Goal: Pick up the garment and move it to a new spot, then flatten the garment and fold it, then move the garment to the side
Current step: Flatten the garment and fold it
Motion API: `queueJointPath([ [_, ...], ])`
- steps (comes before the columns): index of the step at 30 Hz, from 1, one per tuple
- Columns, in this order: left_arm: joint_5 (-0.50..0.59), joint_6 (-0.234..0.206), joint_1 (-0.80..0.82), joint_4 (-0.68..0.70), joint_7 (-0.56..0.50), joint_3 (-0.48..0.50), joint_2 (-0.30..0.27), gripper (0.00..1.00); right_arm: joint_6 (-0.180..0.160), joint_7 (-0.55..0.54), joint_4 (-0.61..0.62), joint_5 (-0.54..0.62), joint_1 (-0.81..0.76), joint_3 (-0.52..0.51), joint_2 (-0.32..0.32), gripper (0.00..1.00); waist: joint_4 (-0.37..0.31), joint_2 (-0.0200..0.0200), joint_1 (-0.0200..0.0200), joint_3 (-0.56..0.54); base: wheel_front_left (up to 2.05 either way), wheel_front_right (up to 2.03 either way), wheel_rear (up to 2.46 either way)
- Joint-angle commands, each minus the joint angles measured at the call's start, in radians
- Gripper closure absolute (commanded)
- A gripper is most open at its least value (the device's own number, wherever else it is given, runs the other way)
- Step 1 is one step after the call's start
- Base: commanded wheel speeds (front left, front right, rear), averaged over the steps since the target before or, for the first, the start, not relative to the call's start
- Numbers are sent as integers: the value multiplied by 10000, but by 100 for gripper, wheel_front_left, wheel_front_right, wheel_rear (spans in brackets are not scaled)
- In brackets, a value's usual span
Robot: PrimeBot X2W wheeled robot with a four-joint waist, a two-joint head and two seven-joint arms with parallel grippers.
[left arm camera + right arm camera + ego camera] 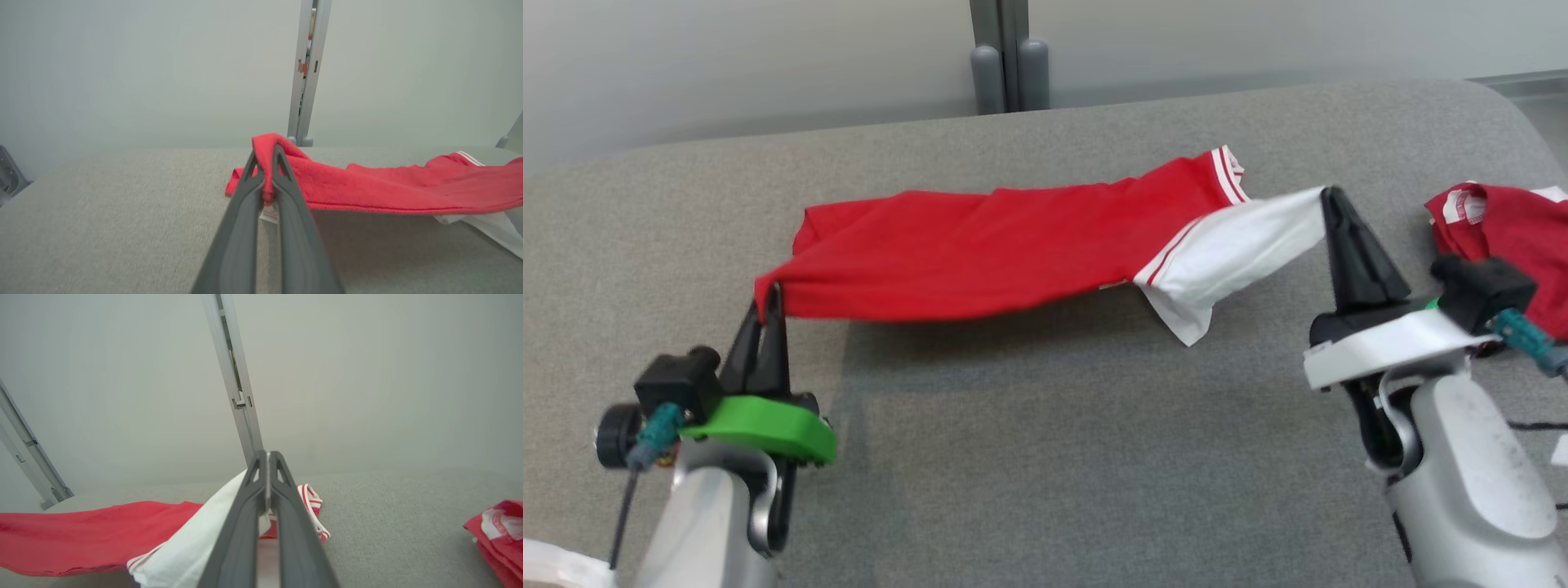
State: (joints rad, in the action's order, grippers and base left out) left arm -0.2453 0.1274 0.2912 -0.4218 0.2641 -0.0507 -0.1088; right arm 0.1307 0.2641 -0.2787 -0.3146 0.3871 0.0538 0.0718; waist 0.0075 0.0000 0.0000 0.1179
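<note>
The left jaws are clamping shut on a hem corner of the red T-shirt (1013, 245) and the right jaws on its white sleeve (1241, 241), stretching it just above the grey table (1045, 474), so either thin pinch is risking slipping if pulled tighter.

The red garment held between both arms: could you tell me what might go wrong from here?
The jaws of the left gripper pinch only a red corner of the garment; those of the right gripper only the white sleeve tip; either may slip. The sagging middle could bunch when set down.
</note>
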Motion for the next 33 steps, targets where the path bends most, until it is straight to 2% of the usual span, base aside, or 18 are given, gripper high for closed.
queueJointPath([
  [1, -190, 37, 468, 302, -2, -140, -388, 100, -2, 0, 339, -135, 291, -81, 234, 100, -63, 0, 0, -419, 0, 0, 0],
  [6, -844, 38, 1888, 1266, -97, -629, -1479, 100, -2, 0, 1378, -335, 1523, -76, 1131, 100, -85, 0, 0, -701, 0, 0, 0],
  [11, -1190, 35, 3362, 2240, -1018, -803, -2371, 100, -2, -274, 1875, -250, 3180, 144, 2193, 100, -87, 0, 0, -632, 0, 0, 0],
  [17, -1508, 34, 5158, 2447, -2168, -912, -2896, 100, -7, -1108, 1694, 37, 5608, 391, 3013, 100, -98, 0, 0, 116, 0, 0, 0],
  [21, -1810, 33, 6062, 2212, -2545, -904, -2885, 100, -7, -1421, 753, 402, 7138, 574, 3045, 100, -170, 0, 0, 935, 0, 0, 0],
  [26, -2005, 33, 7147, 1357, -2491, -935, -2874, 100, -8, -1234, -577, 1186, 8948, 482, 2936, 100, -223, 0, 0, 2102, 0, 0, 0],
  [33, -1606, -149, 9299, -524, -1388, -866, -2741, 100, -13, -533, -2064, 2604, 11176, -34, 2625, 100, -370, 0, 0, 3194, 0, 0, 0],
])
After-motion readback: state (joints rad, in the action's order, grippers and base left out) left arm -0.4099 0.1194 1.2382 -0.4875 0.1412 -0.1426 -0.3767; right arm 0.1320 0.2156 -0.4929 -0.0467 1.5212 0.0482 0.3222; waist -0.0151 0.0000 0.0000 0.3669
